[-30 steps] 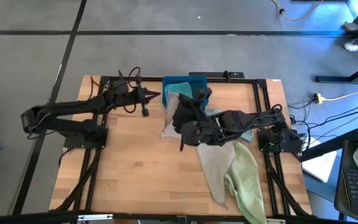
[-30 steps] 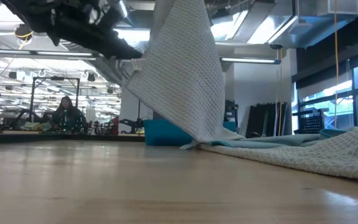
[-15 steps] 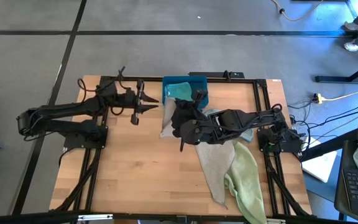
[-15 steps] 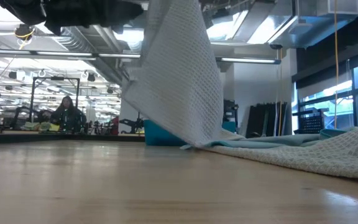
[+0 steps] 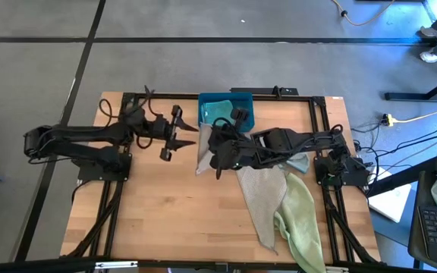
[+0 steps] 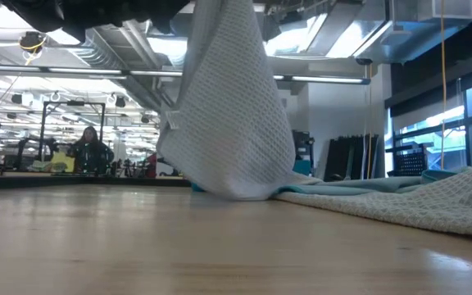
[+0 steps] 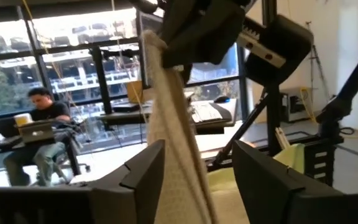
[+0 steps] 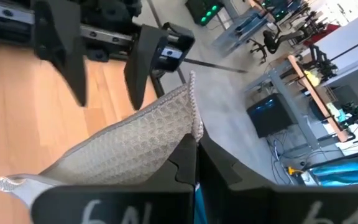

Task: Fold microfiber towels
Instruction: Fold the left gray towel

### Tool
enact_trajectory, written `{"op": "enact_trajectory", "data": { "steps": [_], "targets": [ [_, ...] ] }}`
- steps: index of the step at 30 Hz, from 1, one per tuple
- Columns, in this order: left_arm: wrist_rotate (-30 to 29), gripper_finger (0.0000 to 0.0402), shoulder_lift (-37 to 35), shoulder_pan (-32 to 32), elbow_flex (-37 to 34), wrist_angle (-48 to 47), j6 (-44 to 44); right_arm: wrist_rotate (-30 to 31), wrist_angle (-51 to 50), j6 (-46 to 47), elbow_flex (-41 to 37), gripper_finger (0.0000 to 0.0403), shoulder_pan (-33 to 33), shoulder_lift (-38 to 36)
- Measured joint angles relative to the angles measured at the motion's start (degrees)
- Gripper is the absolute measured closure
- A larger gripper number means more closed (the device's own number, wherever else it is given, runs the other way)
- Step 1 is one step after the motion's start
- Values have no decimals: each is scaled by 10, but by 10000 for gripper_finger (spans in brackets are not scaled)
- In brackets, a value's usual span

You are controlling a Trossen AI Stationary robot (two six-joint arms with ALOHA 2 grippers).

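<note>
Nearest the front edge of the pale wooden table (image 5: pixel 165 212), a crumpled pale green microfiber towel (image 5: pixel 300 220) lies at the right front corner, partly over a pale grey-beige waffle-weave towel (image 5: pixel 264 201) spread flat in a long tapering shape toward the table's middle. Farther in, the right gripper (image 5: pixel 217 150) hangs above the middle of the table with its two dark fingers (image 8: pixel 185 163) pressed together on the upper edge of a second pale grey-beige waffle-weave towel (image 6: pixel 228 123); in the low view this cloth hangs from the pinch as a broad drape, its lower end touching the wood (image 6: pixel 138 246) and a small tag showing on its left edge. Under the right arm, a strip of pale blue cloth (image 5: pixel 300 161) peeks out beside the flat grey-beige towel. To the left of the hanging cloth, the left gripper (image 5: pixel 174 135) points toward it with its fingers (image 7: pixel 143 177) spread apart, the draped towel (image 7: pixel 176 155) seen between them in the left wrist view, though whether they touch it cannot be told. At the far edge, just behind the right gripper, stands a rigid teal-blue rectangular plastic bin (image 5: pixel 237 102) with a teal cloth (image 5: pixel 220 111) inside. Beyond the table, a seated person (image 7: pixel 39 134) works at a desk in the room.
</note>
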Motion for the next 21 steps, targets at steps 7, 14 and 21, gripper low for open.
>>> {"op": "enact_trajectory", "data": {
  "steps": [7,14,21],
  "targets": [
    [-48,206,74,-13,1,65,-14,-5,4,-11,0,395,-2,0],
    [-54,206,129,-8,28,44,-27,-7,4,-13,0,395,-2,0],
    [-59,205,139,37,29,-23,26,46,4,-44,0,395,14,0]
  ]
}}
